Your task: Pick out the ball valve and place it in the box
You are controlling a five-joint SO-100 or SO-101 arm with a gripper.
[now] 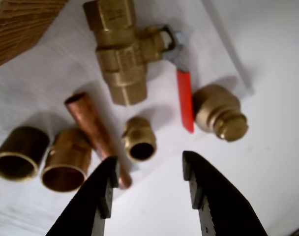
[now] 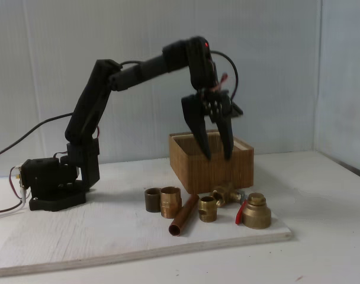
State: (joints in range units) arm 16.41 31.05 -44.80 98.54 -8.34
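Observation:
The ball valve (image 1: 121, 51) is a knobbly brass body with a thin red lever handle; it lies on the white board at the top centre of the wrist view, and in the fixed view the ball valve (image 2: 227, 193) sits just in front of the box. The box (image 2: 211, 161), light-brown ribbed wood, stands behind the fittings; a corner of the box (image 1: 19, 24) shows at top left of the wrist view. My gripper (image 1: 149, 167) hangs open above the fittings, nothing between its fingers. In the fixed view the gripper (image 2: 217, 157) hovers in front of the box.
On the board lie two short brass sleeves (image 1: 19, 153), (image 1: 67, 160), a copper tube (image 1: 96, 132), a small threaded brass fitting (image 1: 139, 139) and a stepped brass cap (image 1: 220, 112). The white board's front edge (image 2: 168, 248) lies close to the fittings. The arm base (image 2: 52, 183) stands at left.

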